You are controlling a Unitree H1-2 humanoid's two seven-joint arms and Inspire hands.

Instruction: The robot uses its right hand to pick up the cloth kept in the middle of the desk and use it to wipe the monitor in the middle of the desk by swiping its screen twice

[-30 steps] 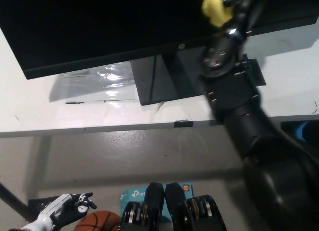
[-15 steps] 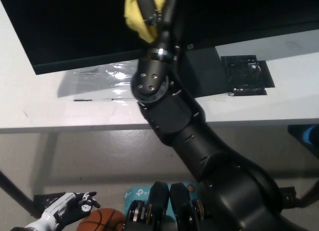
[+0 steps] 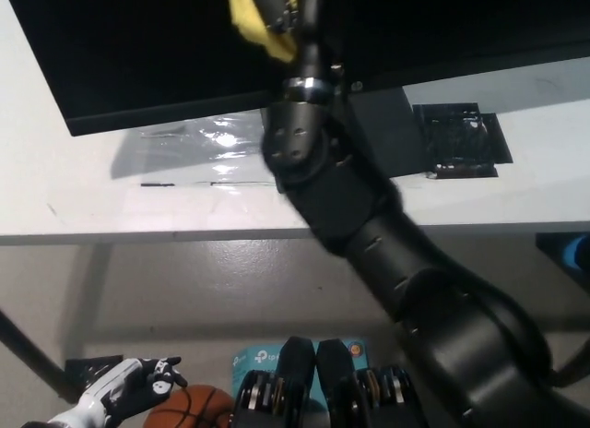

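Observation:
The black monitor (image 3: 138,50) fills the top of the head view, its screen dark. My black right hand (image 3: 281,11) is raised against the screen near its middle, shut on a yellow cloth (image 3: 251,20) that bunches out to the left of the hand. The black arm runs down from there to the bottom right and hides the monitor stand. My white left hand (image 3: 129,391) rests low at the bottom left, below the desk, fingers loosely apart and holding nothing.
The white desk (image 3: 74,197) has a shiny plastic sheet (image 3: 198,137) under the monitor and a black mat (image 3: 461,137) at the right. An orange basketball (image 3: 184,411) and a teal box (image 3: 253,362) lie on the floor below.
From one second ago the right hand swept the cloth leftward across the screen, from the right side to the middle. In the last half second it has barely shifted. The left hand stayed put.

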